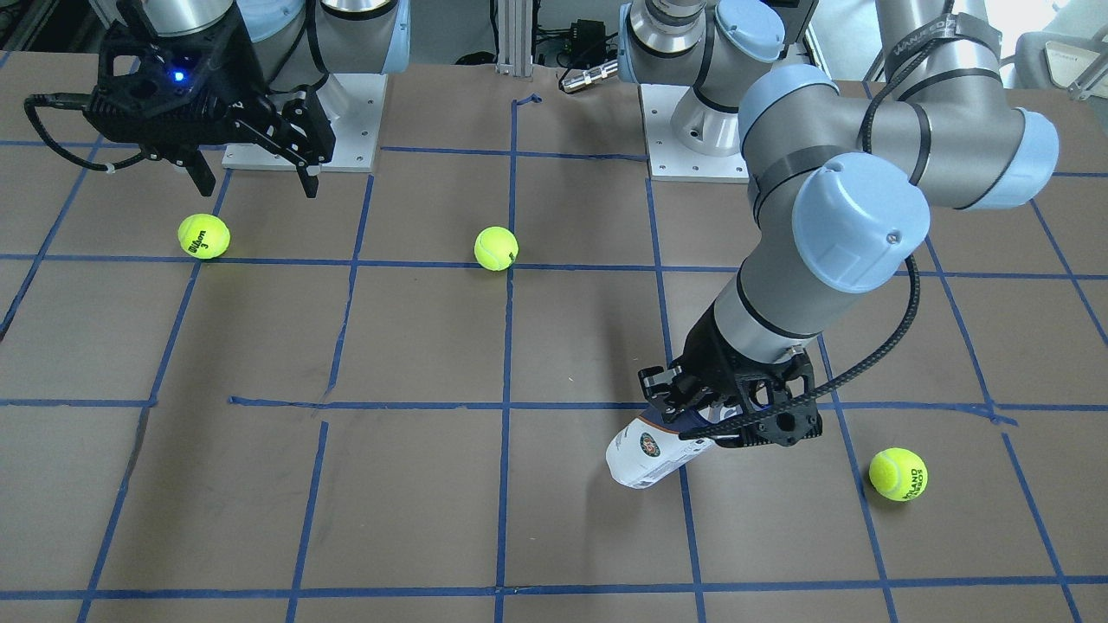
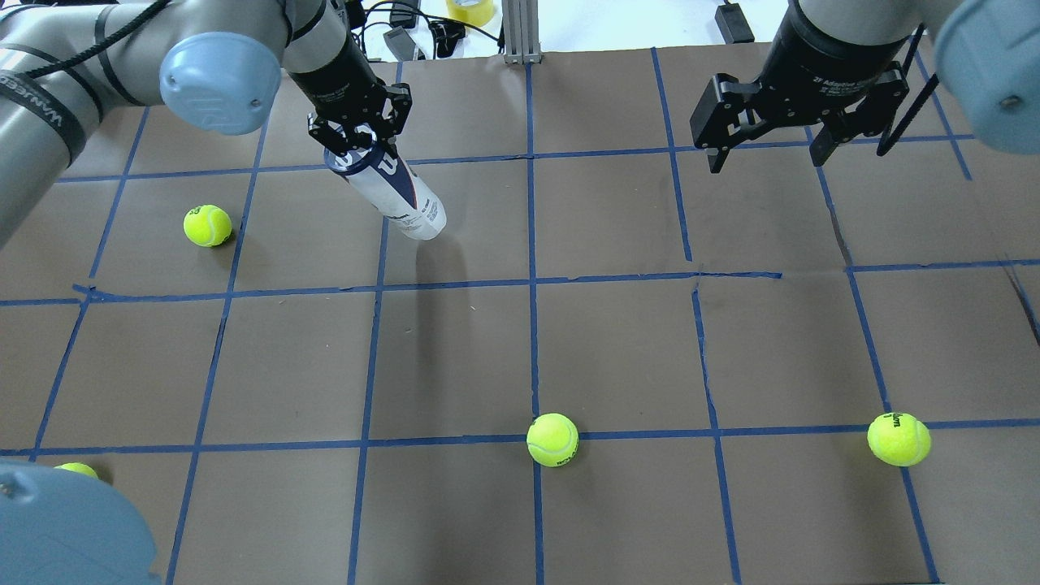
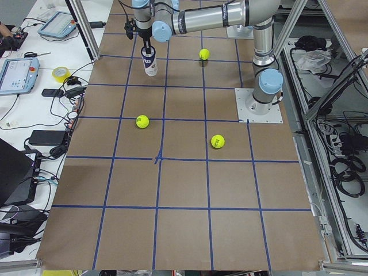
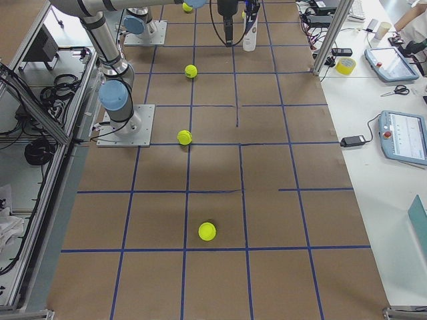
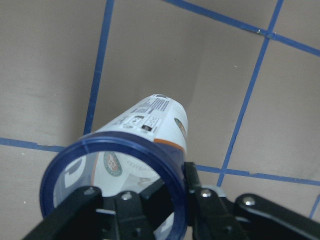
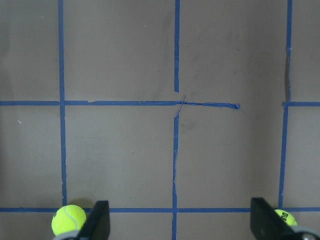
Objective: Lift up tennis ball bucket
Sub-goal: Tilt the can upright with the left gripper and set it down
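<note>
Beneath the left fingers (image 5: 200,210) lies the taped desk (image 2: 617,349), and clenched in them by its navy rim the tennis ball bucket (image 2: 398,195) hangs tilted, closed end slanting down and away; whether it clears the desk I cannot tell. Well to one side, the right fingers (image 2: 715,150) are spread, empty. So short a bite on a thin, slick rim may let the tube's weight swing it or slip it free.

Scattered tennis balls (image 2: 552,439) stand on the table (image 2: 617,349), with wide gaps between them.
</note>
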Available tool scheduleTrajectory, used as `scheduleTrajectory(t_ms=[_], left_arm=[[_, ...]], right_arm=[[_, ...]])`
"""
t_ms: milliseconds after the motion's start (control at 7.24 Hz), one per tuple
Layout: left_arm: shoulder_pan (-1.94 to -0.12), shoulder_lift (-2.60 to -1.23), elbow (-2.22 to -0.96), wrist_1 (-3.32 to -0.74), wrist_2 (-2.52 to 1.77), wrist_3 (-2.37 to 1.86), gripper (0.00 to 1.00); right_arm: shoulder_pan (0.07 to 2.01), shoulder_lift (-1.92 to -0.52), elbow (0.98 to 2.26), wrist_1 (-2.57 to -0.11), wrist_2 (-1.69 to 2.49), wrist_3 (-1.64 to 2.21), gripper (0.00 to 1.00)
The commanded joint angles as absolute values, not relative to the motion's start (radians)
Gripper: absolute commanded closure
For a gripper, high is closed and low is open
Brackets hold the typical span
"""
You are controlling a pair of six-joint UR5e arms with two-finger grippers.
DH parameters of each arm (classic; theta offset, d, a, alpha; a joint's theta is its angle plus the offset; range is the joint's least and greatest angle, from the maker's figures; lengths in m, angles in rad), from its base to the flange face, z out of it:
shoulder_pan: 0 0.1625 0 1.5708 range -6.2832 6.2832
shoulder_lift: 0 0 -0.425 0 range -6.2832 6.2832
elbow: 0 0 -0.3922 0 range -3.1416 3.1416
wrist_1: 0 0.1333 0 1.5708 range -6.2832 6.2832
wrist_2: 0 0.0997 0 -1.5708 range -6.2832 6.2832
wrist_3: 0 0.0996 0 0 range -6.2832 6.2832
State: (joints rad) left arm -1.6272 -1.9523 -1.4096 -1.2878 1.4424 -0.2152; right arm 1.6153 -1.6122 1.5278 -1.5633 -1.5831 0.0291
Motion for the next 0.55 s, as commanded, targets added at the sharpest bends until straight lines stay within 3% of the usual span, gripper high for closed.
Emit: scheduleTrajectory(t_ms=[0,414], left_arm=[[-1.67,-2.003,-1.356,-1.281,1.476,-0.17,1.0],[-1.693,-2.022,-1.362,-1.288,1.558,-0.184,1.0]], right_arm=[[1.615,-1.612,1.528,-1.563,-1.583,0.029,0.0],[1.615,-1.612,1.528,-1.562,-1.583,0.029,0.0]])
